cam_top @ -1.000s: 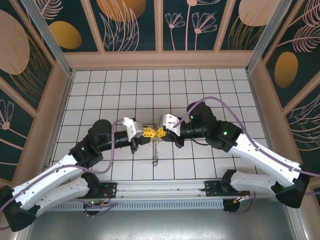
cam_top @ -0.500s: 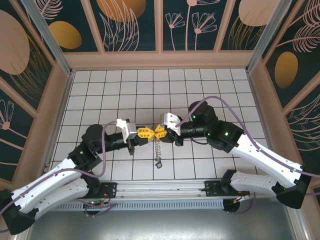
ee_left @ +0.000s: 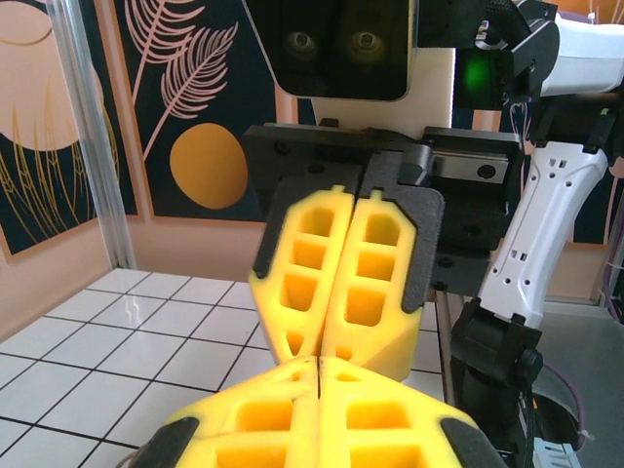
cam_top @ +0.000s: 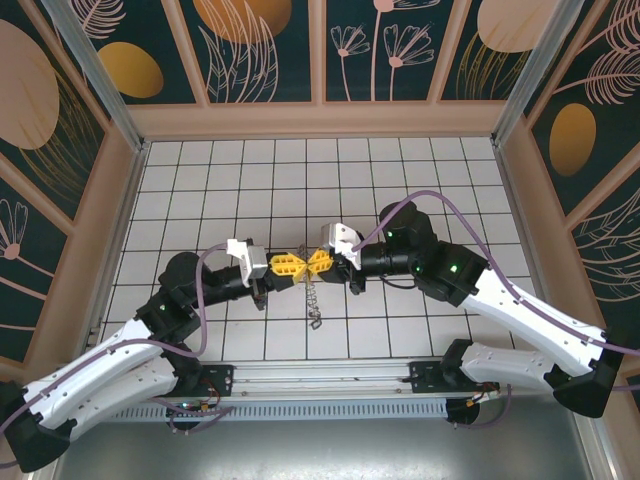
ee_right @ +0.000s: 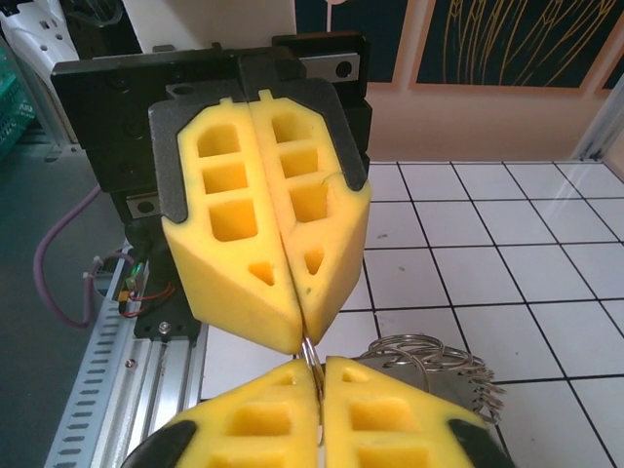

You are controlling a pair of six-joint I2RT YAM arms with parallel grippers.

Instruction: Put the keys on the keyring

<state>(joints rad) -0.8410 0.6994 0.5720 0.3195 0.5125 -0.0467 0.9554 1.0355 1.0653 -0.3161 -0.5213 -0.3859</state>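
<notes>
My left gripper [cam_top: 292, 266] and right gripper [cam_top: 318, 262] meet tip to tip above the middle of the tiled floor, both shut. In the right wrist view a thin metal keyring [ee_right: 310, 355] runs from between the left gripper's yellow fingers [ee_right: 263, 234] into my right gripper [ee_right: 320, 370]. The keys [ee_right: 434, 366], grey metal pieces under stacked wire loops, bunch just right of those fingers. From above they hang as a short chain [cam_top: 313, 302] below the tips. In the left wrist view my left gripper [ee_left: 320, 367] is shut, touching the right gripper's fingers [ee_left: 346, 283]; the ring is hidden there.
White tiled floor [cam_top: 300, 180] is walled by patterned panels [cam_top: 265, 50] on three sides. A metal rail [cam_top: 320, 378] with the arm bases runs along the near edge. Purple cables [cam_top: 440, 205] loop over both arms.
The left wrist has drawn back a little to the left while the two sets of fingertips stay together. The hanging keys have swung slightly.
</notes>
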